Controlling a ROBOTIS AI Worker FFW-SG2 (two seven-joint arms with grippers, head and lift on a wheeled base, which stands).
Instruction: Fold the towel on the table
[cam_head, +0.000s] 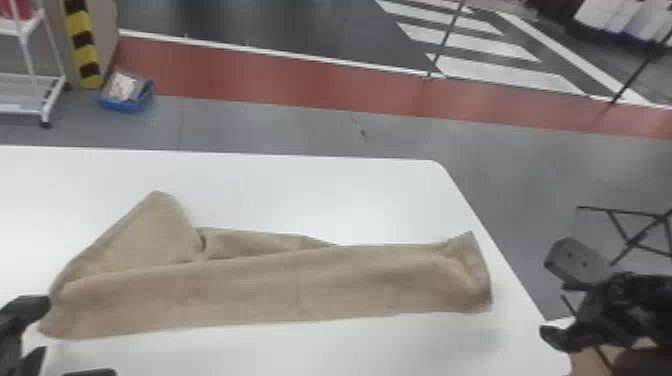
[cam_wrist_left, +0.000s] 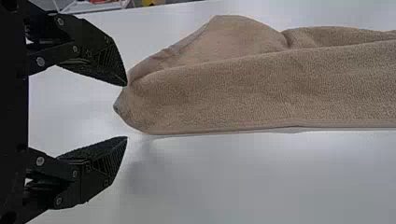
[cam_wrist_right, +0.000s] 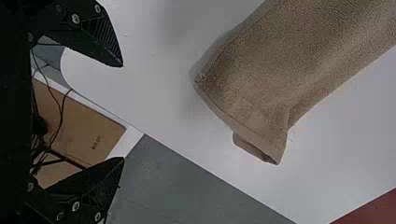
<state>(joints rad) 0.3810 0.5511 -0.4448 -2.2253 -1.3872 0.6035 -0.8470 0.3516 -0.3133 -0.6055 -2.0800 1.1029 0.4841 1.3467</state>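
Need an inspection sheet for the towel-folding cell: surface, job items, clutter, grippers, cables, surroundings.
Surface: white table, no damage seen on the visible part.
Job's things: brown towel in a long band across the table; a flap juts out at its far left, so the fold is uneven.
Clutter: blue bin with items in it, on the floor beyond the table; cardboard box below the table's edge.
Left gripper: open, at the towel's left end.
Right gripper: open, by the table's right edge.
Cables: dark cables over the cardboard box.
Surroundings: white rack, yellow-and-black striped post, red floor strip.
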